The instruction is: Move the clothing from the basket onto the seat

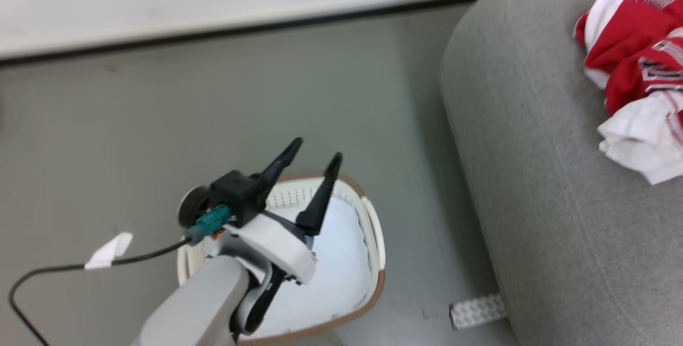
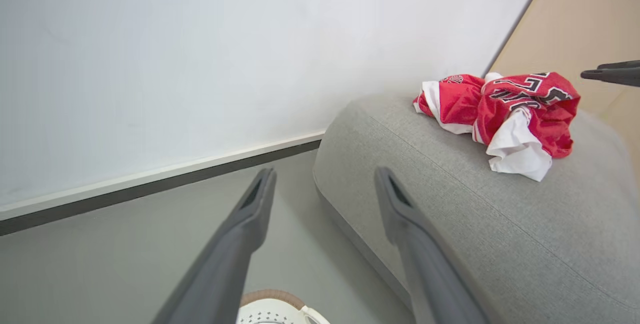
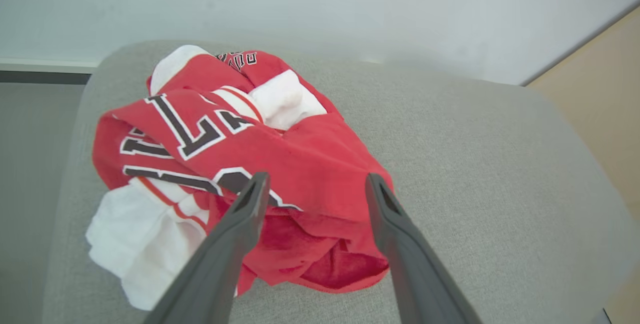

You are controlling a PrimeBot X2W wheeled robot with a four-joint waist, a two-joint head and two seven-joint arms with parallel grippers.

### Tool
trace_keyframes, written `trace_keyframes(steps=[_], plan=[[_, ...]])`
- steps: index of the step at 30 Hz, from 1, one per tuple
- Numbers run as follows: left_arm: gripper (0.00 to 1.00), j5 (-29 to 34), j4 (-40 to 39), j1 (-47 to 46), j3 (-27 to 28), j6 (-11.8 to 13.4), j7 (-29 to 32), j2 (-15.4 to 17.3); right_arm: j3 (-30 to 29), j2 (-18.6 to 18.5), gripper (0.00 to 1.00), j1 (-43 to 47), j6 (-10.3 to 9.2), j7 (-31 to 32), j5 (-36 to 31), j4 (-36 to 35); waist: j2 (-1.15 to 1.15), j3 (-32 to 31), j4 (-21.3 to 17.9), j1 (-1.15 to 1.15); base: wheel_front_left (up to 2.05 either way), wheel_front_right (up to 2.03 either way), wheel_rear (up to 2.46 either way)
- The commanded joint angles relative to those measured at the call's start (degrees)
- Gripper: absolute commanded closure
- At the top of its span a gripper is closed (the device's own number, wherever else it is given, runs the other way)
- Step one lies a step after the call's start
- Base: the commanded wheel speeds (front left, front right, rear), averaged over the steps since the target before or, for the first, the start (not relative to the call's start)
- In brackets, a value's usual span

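Right wrist view: right fingers (image 3: 220,254) open, empty, clothing (image 3: 200,129) heaped on the seat (image 3: 475,164) just ahead. Left fingers (image 1: 320,202) open above the basket (image 1: 380,281), well apart from clothing.

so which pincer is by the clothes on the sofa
The right pincer: open, pointing at the red clothes on the sofa. The left pincer hangs open above the basket instead.

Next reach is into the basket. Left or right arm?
Left. In the head view the left tool is open over the basket, with the arm already above it. The right tool is open above the clothing lying on the seat, off to the basket's side.
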Motion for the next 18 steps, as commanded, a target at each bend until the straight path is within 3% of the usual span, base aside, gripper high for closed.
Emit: trace_keyframes(steps=[1, 8, 11, 18], plan=[[0.0, -0.63, 0.17, 1.32, 0.42, 0.33, -0.69, 0.46, 0.49, -0.34, 0.0, 1.26, -0.13, -0.68, 0.67, -0.89, 0.0, -5.23, 1.26, 0.0, 0.0, 0.0, 0.0], [0.0, -2.24, -0.23, 5.6, 5.43, 1.98, -1.81, 1.18, 0.99, -0.77, 0.0, 5.42, -0.13, -7.59, 3.96, -9.81, 0.0, -13.4, 4.89, 0.0, 0.0, 0.0, 0.0], [0.0, -1.75, -1.09, 7.73, 8.2, 2.9, -1.84, 1.99, -0.97, 1.03, 0.0, 8.92, -0.13, -11.94, 6.69, -13.31, 0.0, -15.79, 6.36, 0.0, 0.0, 0.0, 0.0], [0.0, -0.19, -3.5, 14.27, 16.05, 5.19, -1.86, 2.28, -5.47, 5.4, 0.0, 18.77, -0.13, -21.34, 6.37, -18.66, 0.0, -18.08, 9.16, 0.0, 0.0, 0.0, 0.0]])
